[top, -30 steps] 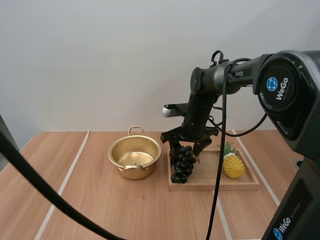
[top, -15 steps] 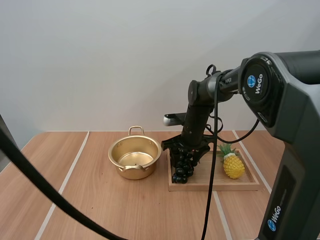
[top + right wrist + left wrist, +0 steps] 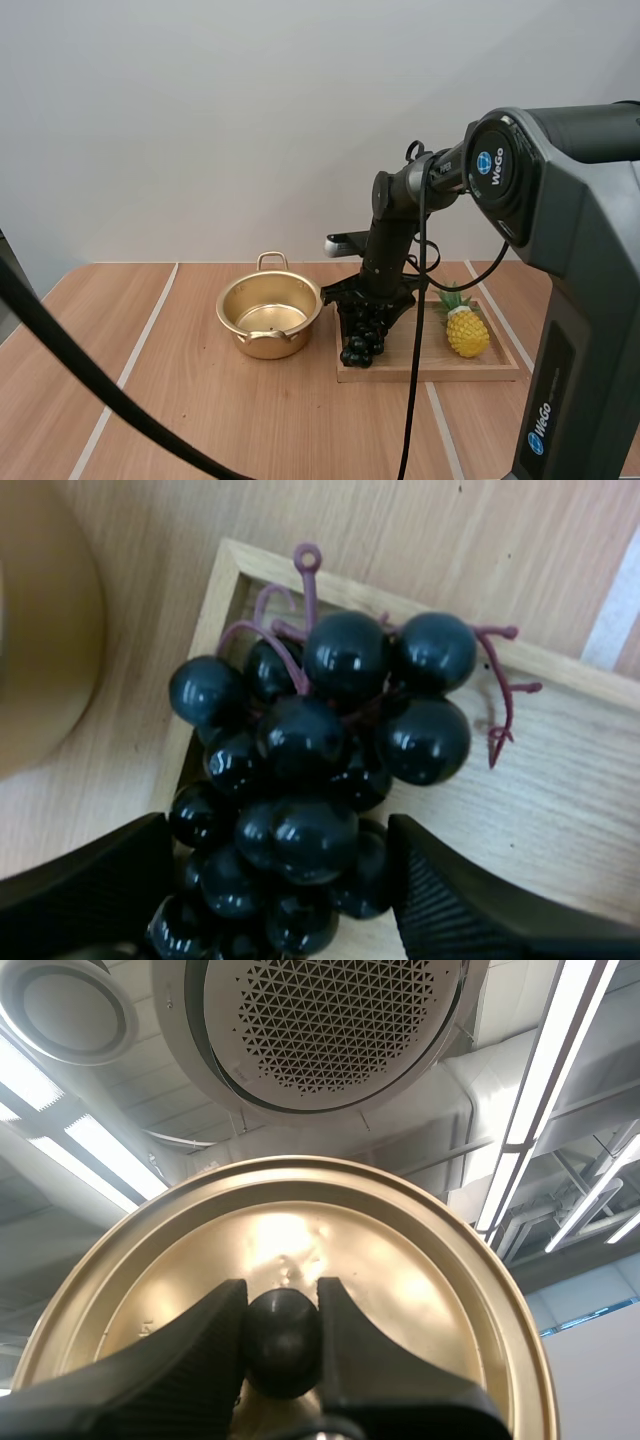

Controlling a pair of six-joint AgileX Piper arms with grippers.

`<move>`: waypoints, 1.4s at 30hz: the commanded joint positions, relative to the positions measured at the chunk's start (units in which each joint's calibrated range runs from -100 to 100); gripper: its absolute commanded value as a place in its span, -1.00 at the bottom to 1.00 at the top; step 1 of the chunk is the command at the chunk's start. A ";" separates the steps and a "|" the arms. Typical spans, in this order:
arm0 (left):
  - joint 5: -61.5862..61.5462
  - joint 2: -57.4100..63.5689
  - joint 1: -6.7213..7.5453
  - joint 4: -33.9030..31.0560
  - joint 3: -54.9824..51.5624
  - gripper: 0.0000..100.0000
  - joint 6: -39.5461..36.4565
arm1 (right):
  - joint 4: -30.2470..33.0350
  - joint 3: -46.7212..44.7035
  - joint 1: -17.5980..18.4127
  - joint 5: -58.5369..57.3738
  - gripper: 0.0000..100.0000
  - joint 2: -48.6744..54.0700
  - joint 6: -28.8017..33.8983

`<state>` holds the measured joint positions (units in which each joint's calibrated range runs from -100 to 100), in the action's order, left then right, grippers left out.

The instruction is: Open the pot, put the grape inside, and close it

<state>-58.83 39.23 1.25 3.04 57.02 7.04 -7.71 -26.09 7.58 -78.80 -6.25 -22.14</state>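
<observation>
The gold pot [image 3: 268,315] stands open on the table, its lid off. My left gripper [image 3: 281,1298] is shut on the black knob [image 3: 283,1345] of the gold lid [image 3: 400,1290], held up away from the pot. A bunch of dark grapes [image 3: 362,335] lies at the left end of the wooden tray [image 3: 430,362]. My right gripper [image 3: 366,312] is down over the bunch and open. In the right wrist view its fingers [image 3: 460,900] straddle the grapes [image 3: 320,760], one on each side, with the purple stem pointing away from the gripper [image 3: 280,830].
A small yellow pineapple [image 3: 466,328] lies on the right part of the tray. The pot's side [image 3: 40,630] is close to the tray's [image 3: 560,810] left edge. Bare wooden table lies in front and to the left.
My right gripper has come down from above the grapes until its fingers reach around the bunch. The pot, tray and pineapple have not moved.
</observation>
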 commanded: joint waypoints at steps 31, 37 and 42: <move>-0.92 -0.02 -0.04 -0.71 0.04 -1.00 -0.64 | -0.15 3.27 0.02 -3.64 -1.00 15.60 -4.43; -0.92 -0.02 -0.04 -0.71 0.04 -1.00 -0.64 | -0.15 8.25 0.02 -8.05 -1.00 21.39 -6.04; -0.92 -0.02 -0.04 -0.71 0.04 -1.00 -0.64 | -0.38 13.72 0.02 -13.38 -1.00 24.44 -7.11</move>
<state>-59.55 39.23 1.25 2.94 57.02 7.04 -8.14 -15.04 7.58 -89.75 16.27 -28.09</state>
